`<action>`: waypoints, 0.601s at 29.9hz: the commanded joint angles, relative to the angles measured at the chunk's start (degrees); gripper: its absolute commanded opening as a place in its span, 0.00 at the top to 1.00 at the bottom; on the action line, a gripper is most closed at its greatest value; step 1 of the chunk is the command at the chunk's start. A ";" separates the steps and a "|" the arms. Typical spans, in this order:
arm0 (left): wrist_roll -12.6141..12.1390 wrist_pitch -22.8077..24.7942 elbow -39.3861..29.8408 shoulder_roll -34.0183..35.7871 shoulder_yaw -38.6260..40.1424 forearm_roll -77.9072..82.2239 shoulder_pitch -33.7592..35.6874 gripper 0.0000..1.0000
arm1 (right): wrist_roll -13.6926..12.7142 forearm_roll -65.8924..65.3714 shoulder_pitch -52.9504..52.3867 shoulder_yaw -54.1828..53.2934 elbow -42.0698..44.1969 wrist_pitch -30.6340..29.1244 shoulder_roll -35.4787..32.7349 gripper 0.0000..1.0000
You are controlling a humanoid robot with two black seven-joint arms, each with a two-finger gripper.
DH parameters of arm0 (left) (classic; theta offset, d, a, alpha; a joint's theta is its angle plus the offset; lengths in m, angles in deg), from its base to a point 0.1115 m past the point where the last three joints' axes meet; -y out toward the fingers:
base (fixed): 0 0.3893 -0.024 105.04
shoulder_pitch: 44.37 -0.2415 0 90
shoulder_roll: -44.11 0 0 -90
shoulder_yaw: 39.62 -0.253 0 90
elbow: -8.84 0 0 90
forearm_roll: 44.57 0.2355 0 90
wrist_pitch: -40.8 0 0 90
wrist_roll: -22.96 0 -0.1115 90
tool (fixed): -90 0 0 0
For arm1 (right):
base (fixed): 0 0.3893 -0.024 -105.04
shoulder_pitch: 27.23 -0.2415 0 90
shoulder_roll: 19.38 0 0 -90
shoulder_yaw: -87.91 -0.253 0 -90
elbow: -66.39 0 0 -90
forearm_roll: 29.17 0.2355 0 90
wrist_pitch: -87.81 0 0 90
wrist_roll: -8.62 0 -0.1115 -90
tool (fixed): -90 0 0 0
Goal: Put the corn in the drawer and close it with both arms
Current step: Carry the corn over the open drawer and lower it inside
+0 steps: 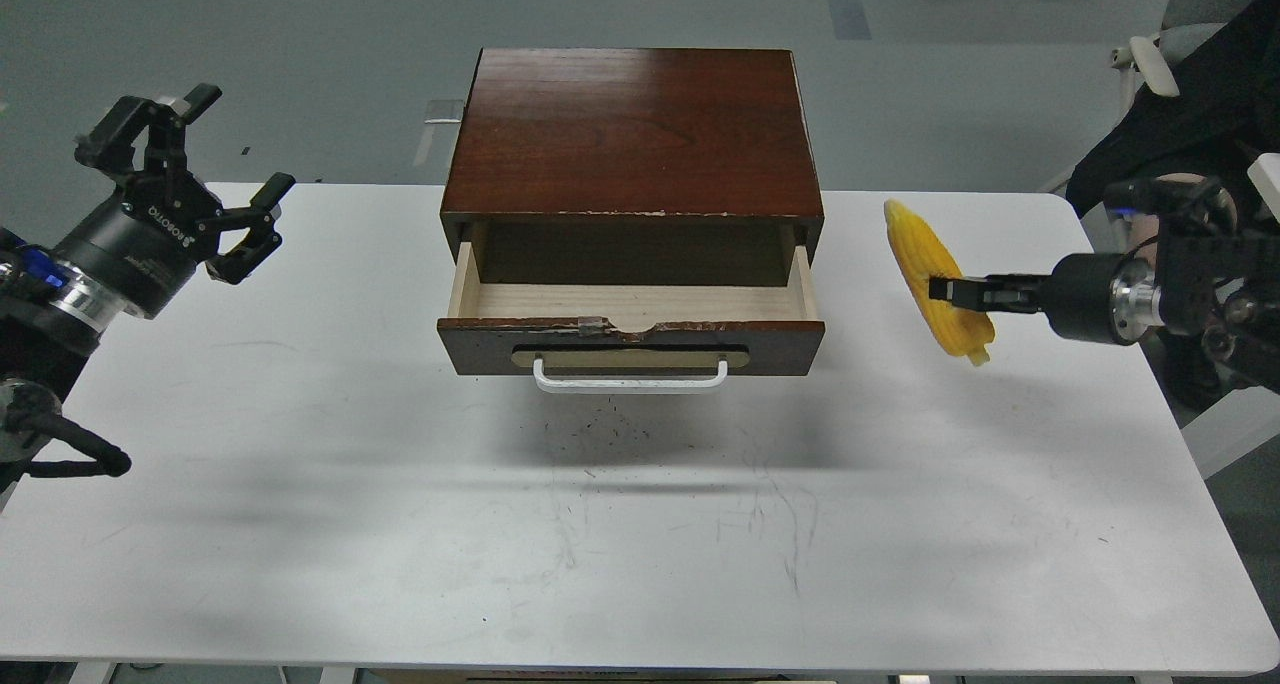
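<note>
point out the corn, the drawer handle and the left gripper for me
corn [918, 264]: head view, on the upper half of the yellow cob, above the fingers holding it.
drawer handle [630, 382]: head view, on the middle of the white bar.
left gripper [230, 174]: head view, midway between its spread fingertips.

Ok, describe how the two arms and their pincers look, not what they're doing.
Both arms are black with silver wrist rings. The left pincer has chunky black linked fingers, and its round black body carries white lettering. The right pincer shows slim black fingers on a black cylinder. Dark cables loop along the left arm; blue shows near each wrist.
</note>
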 commanded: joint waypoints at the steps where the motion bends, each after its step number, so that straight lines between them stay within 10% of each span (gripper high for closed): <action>1: 0.00 0.00 0.01 -0.10 0.00 0.00 0.01 0.00 | 0.00 0.75 -8.55 -0.33 -0.83 -2.78 -0.44 0.96; 18: 0.00 0.00 -0.08 0.17 0.00 0.17 0.01 0.00 | 0.00 -11.96 -33.62 15.23 -12.44 -6.48 18.97 0.95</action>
